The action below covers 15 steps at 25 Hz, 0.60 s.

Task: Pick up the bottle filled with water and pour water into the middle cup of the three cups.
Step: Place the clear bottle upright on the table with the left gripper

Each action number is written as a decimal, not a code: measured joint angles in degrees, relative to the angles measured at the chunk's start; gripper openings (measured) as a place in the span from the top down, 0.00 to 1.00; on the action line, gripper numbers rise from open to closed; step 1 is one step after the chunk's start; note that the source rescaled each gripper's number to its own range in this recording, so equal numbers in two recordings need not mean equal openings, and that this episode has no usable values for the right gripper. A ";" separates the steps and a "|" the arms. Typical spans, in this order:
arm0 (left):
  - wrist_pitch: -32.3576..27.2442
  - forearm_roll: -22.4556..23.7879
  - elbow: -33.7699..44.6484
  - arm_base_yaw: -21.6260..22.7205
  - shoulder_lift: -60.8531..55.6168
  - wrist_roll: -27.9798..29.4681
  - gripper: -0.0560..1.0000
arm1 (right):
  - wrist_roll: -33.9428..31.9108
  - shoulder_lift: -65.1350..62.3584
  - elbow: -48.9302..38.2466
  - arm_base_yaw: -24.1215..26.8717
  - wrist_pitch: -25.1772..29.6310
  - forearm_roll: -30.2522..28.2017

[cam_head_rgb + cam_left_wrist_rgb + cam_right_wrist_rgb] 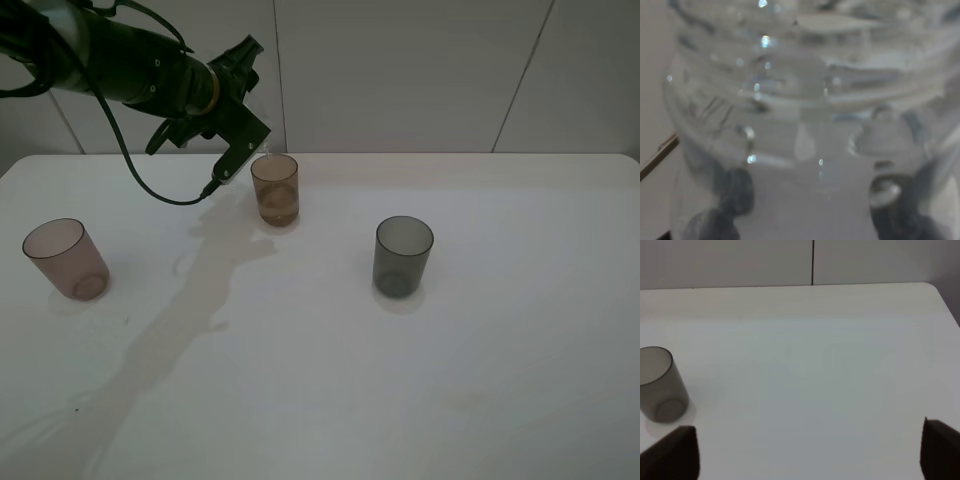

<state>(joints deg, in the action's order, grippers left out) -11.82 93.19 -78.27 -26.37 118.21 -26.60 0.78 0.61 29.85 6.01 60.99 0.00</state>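
My left gripper (243, 118) is shut on the clear bottle (261, 143) and holds it tilted, its mouth right above the far rim of the orange-amber middle cup (275, 190). The cup holds some water. The bottle's ribbed clear wall (805, 100) fills the left wrist view, with dark fingers (735, 192) showing behind it. The pinkish-brown cup (66, 259) stands at the left and the dark grey cup (403, 256) at the right. My right gripper (810, 450) is open and empty above the table, to the right of the grey cup (660, 385).
The white table (500, 350) runs back to a panelled wall. The left arm's black cable (150, 185) hangs low over the table behind the cups. The arm's shadow lies across the table's left front.
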 joint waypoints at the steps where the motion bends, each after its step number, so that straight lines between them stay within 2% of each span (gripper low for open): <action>1: 0.44 0.40 0.00 0.00 0.00 0.00 0.93 | 0.00 0.00 0.00 0.00 0.00 0.00; 15: 2.15 5.60 0.00 0.00 0.00 -0.06 0.93 | 0.00 0.00 0.00 0.00 0.00 0.00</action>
<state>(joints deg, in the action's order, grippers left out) -9.68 98.79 -78.27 -26.37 118.21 -26.67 0.78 0.61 29.85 6.01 60.99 0.00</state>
